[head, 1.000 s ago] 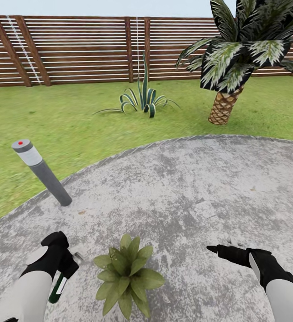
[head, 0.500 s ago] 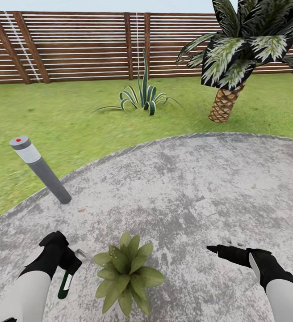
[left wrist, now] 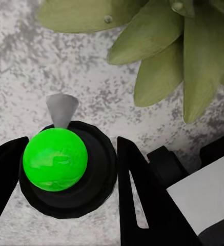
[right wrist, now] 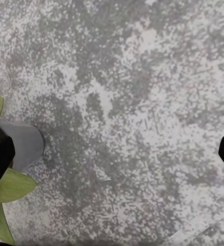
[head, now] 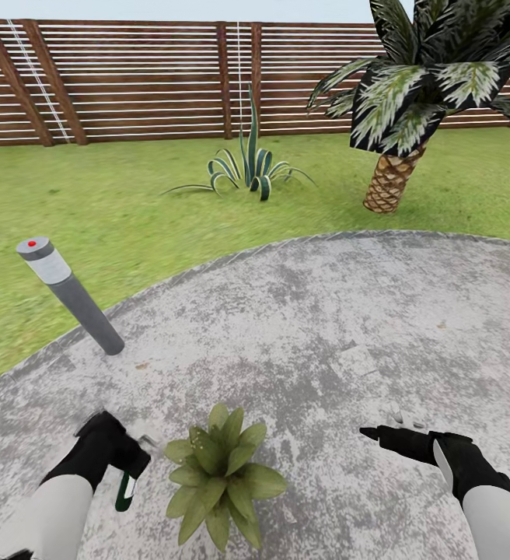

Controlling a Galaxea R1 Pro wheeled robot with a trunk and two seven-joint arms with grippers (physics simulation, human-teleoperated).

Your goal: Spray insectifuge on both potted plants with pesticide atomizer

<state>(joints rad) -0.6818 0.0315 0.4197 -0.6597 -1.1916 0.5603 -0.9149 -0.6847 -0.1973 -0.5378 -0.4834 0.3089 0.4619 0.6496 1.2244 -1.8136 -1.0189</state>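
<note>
Beside the potted plant (head: 220, 482), left end effector (left wrist: 65, 169) apparently grips pesticide atomizer (left wrist: 58, 159)

The scene is lit evenly and brightly, as under flat daylight, and no single light source can be placed. Hardly any cast shadows are seen on the paved patio (head: 325, 327) or the lawn (head: 130, 202); only a faint darkening is noted beneath the potted plant (head: 218, 473). No glare or blown highlights are found. The fence (head: 130, 85) slats are rendered with slight shimmer and soft edges, and the grass texture is smeared toward the distance. Straight lines are bent a little near the head view's borders. In the left wrist view, the leaves are shown soft and slightly blurred, and the patio grain is coarsely pixelated in the right wrist view.
</note>
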